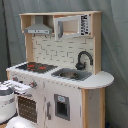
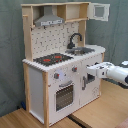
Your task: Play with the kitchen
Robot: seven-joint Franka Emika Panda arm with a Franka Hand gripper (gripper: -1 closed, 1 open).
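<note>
Nearest in the second exterior view, a pale wooden table [image 2: 100,112] carries the kitchen [image 2: 62,60], a tall toy unit of pale wood and white panels, which stands upright on it and fills most of both exterior views. The robot arm [image 2: 117,74], white and rounded, comes in from the second exterior view's right at the height of the front panels. Its gripper [image 2: 90,73] is in the air, short of the kitchen's white front; whether the fingers are parted or closed cannot be told. In the first exterior view the same arm [image 1: 7,100] shows at the first exterior view's lower left, with the gripper [image 1: 22,88] in the air, overlapping the front just above the oven door [image 1: 29,107].

On the worktop, the black hob [image 2: 52,59] with its red rings lies toward the second exterior view's left, and the steel sink [image 2: 82,51] sits beside it, with the black curved faucet [image 2: 75,39] standing behind the sink. Farther back rises a white back panel with a brick pattern [image 1: 62,50]. Above it, the grey hood [image 2: 49,20] hangs over the hob, and a small upper cabinet door [image 2: 99,11] stands swung open. Behind everything hangs a grey-green curtain [image 2: 10,50].
</note>
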